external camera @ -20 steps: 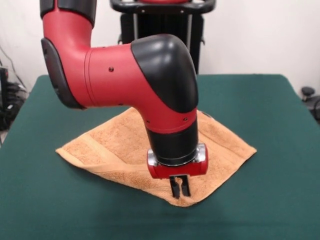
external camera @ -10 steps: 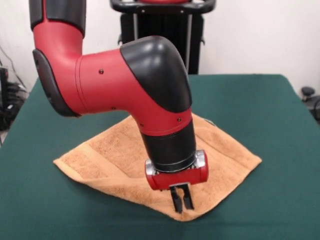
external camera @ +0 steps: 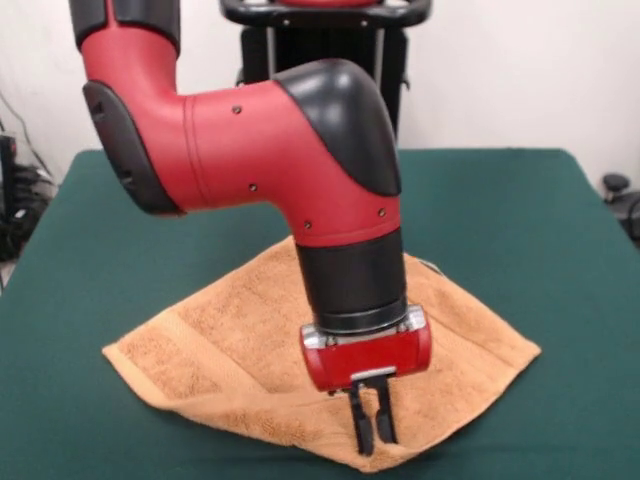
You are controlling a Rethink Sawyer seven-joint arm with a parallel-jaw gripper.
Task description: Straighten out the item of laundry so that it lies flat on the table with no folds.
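Observation:
The item of laundry [external camera: 220, 360], an orange-tan towel, lies spread as a diamond on the green table [external camera: 520, 220], with one corner pointing at the near edge. My gripper [external camera: 372, 437] stands upright over that near corner. Its two dark fingers are pressed close together, pinching the cloth just behind the corner tip. The red arm hides the towel's middle and far part. A border band shows along the left side, and the right corner reaches out flat. No tag shows.
The near corner of the towel lies close to the table's front edge. A black stand [external camera: 320, 40] rises behind the table. Cables [external camera: 15, 200] hang off the left edge, and a dark knob [external camera: 615, 185] sits beyond the right edge.
The gripper has moved toward the table's near edge and slightly right, dragging the towel's near corner with it. The whole towel slid forward and its right corner spread outward.

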